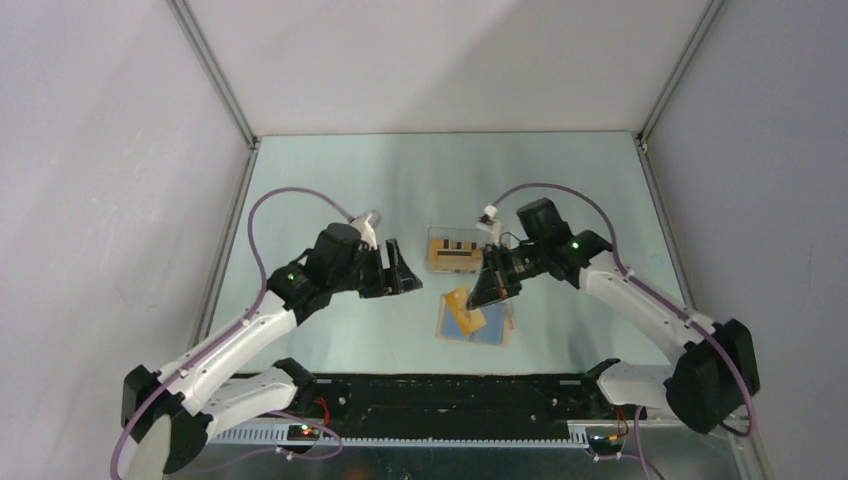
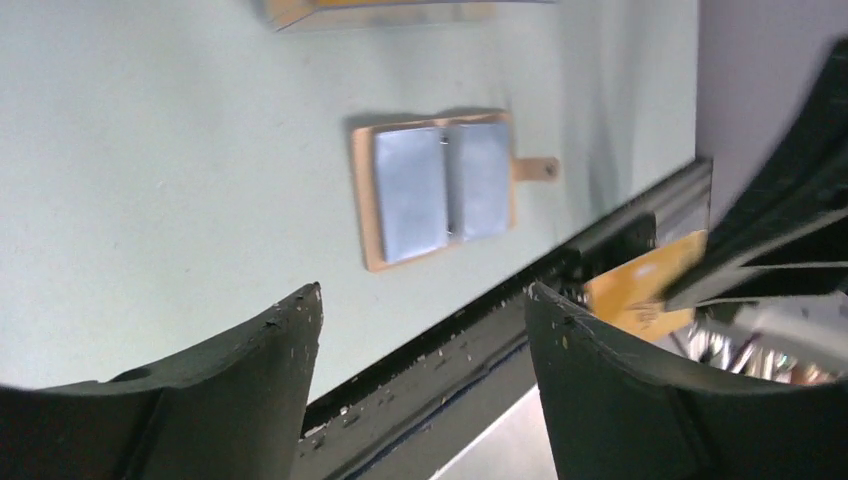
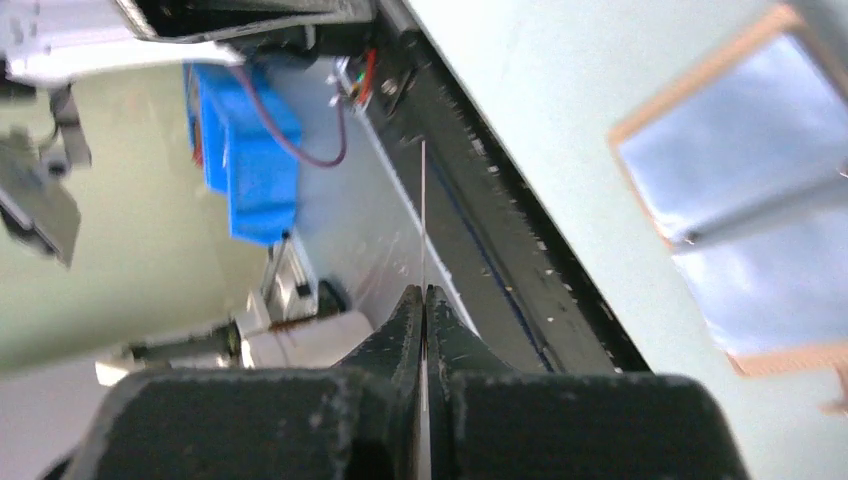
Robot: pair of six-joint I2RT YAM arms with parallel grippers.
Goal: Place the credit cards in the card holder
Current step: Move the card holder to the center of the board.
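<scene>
Right pincer (image 3: 424, 292): I read the jaws as fully shut on one credit card (image 1: 462, 305). From the right wrist camera the card shows edge-on as a thin line running straight out from between the tips. The left wrist camera shows its orange face projecting from the dark fingers of that pincer. From overhead, the card sits just off the right pincer's tips and over the far-left part of the card holder (image 1: 478, 328). I cannot tell whether the card touches the holder. The card holder lies opened flat on the counter (image 1: 330, 180), just below and beyond the right pincer's tips, with its two light blue panels facing up inside a tan border. A small tan tab sticks out from one side. Left pincer (image 2: 422, 298): the jaws stand wide apart with nothing between them. The card holder lies ahead of its tips and clear of them. The two pincers face each other across the holder and are apart. On the far side of the right pincer, beyond the holder, a clear tray (image 1: 431, 243) carries the other credit cards (image 1: 455, 255). The top card there shows dark stripes.
</scene>
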